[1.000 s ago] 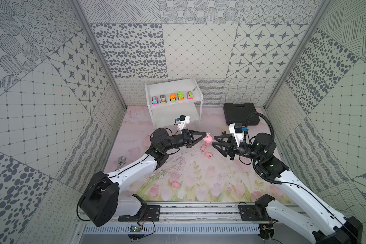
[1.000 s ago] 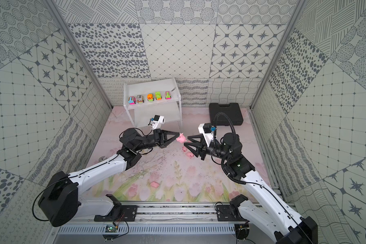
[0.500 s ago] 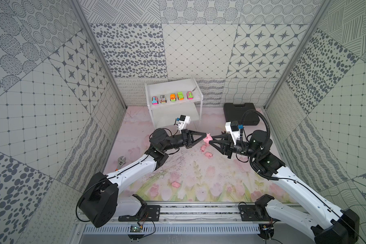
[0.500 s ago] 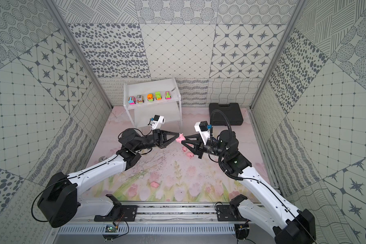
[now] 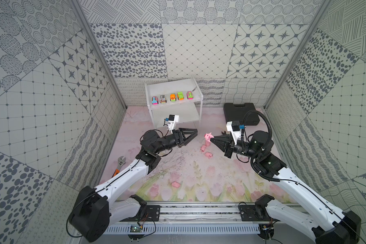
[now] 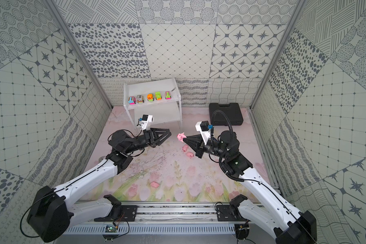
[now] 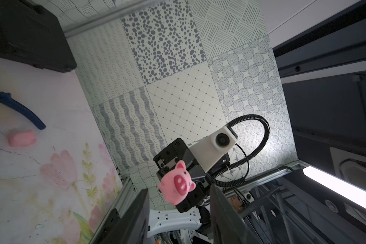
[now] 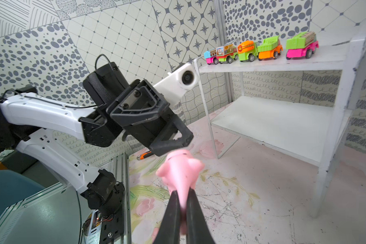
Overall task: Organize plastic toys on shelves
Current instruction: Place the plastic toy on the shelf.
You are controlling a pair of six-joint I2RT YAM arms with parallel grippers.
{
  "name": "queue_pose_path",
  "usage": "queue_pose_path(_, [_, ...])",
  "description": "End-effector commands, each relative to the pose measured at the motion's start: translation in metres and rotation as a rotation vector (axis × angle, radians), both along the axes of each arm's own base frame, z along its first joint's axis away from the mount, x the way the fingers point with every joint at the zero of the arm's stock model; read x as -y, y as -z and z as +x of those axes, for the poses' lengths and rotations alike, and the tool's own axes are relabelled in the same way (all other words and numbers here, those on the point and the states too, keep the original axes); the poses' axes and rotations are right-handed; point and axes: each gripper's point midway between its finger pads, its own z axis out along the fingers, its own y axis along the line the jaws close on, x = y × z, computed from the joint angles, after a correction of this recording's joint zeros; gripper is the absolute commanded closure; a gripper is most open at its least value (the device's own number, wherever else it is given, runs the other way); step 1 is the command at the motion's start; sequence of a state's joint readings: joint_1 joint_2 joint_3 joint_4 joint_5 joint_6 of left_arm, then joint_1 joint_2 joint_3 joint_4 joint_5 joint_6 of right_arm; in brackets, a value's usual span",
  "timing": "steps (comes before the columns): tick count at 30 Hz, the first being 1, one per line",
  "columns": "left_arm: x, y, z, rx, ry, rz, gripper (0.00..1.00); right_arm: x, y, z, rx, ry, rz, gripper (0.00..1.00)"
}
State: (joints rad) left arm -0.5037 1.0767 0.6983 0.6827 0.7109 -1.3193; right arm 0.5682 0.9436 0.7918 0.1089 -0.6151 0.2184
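A small pink pig (image 5: 208,136) (image 6: 180,136) hangs in the air at mid-table, with my right gripper (image 5: 212,139) (image 8: 182,193) shut on its rear end. My left gripper (image 5: 195,133) (image 7: 179,189) stands open a short way to the pig's left, facing its snout and not touching it. Five more pigs lie on the mat: three (image 5: 203,147) (image 5: 209,155) below the held one, one (image 5: 175,184) near the front and one by the pliers. The white shelves (image 5: 173,88) (image 8: 273,120) stand at the back, with several toy cars (image 5: 172,97) in a row on the top board and the lower board bare.
A black case (image 5: 241,113) lies at the back right. An orange-handled wrench (image 5: 119,163) rests by the left wall. Blue-handled pliers (image 7: 13,109) lie on the mat behind my right gripper, next to a pig (image 7: 21,137).
My right gripper closed on the pig while my left gripper opened, let it go and drew back a little to the left.
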Motion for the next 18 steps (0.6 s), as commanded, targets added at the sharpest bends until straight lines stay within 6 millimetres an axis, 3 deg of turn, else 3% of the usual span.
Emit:
queue_pose_path(1, [-0.100, 0.079, 0.032, -0.108, -0.581, 0.385, 0.35, -0.014, 0.008, 0.009, 0.034, 0.052, -0.028, 0.87])
queue_pose_path(4, [-0.179, 0.129, 0.007, -0.253, -0.886, 0.624, 0.32, -0.047, 0.026, 0.020, 0.038, 0.084, -0.104, 0.87])
queue_pose_path(7, [-0.227, 0.153, -0.023, -0.291, -1.049, 0.747, 0.33, -0.083, 0.041, 0.037, 0.034, 0.141, -0.173, 0.87])
queue_pose_path(10, [-0.256, 0.153, -0.045, -0.280, -1.151, 0.810, 0.34, -0.117, 0.053, 0.053, 0.028, 0.187, -0.225, 0.86])
queue_pose_path(18, [-0.298, 0.127, -0.079, -0.179, -1.270, 1.004, 0.34, -0.193, 0.072, 0.108, 0.011, 0.326, -0.231, 0.85])
